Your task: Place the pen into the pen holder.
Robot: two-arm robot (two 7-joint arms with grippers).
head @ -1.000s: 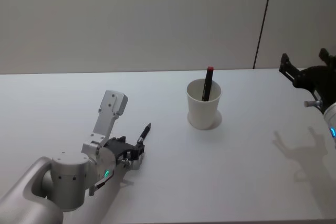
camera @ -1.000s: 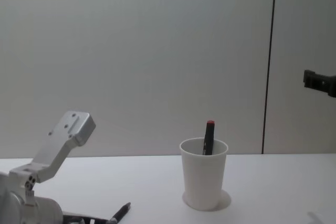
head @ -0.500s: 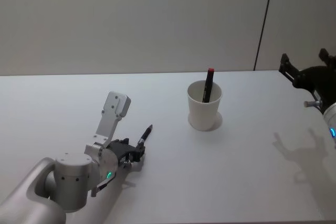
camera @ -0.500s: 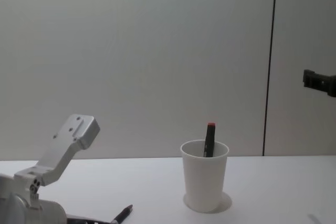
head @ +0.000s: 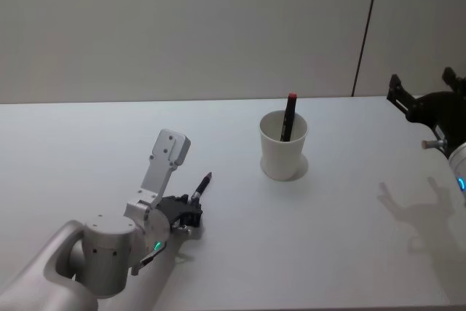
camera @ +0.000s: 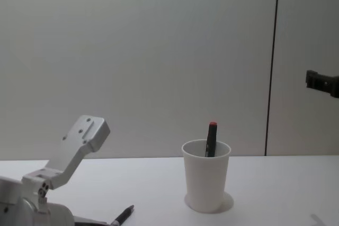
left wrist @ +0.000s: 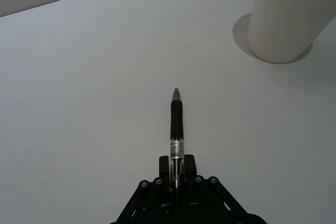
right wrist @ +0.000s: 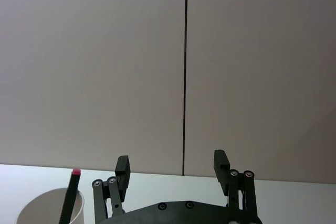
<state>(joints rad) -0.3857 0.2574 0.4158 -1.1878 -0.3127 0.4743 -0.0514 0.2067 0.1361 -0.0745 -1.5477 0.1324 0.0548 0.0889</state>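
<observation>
One pen clamped in left pincer, low over table; right pincer spread wide, raised right of pen holder

Head camera looks down on the pen holder; chest camera faces it side-on from lower; both wrist cameras catch it too.

I see the pen, dark with a black grip and clear barrel, clamped by its rear end in the left gripper, well apart from the pen holder, a white paper cup standing upright with a red-capped pen leaning inside.
</observation>
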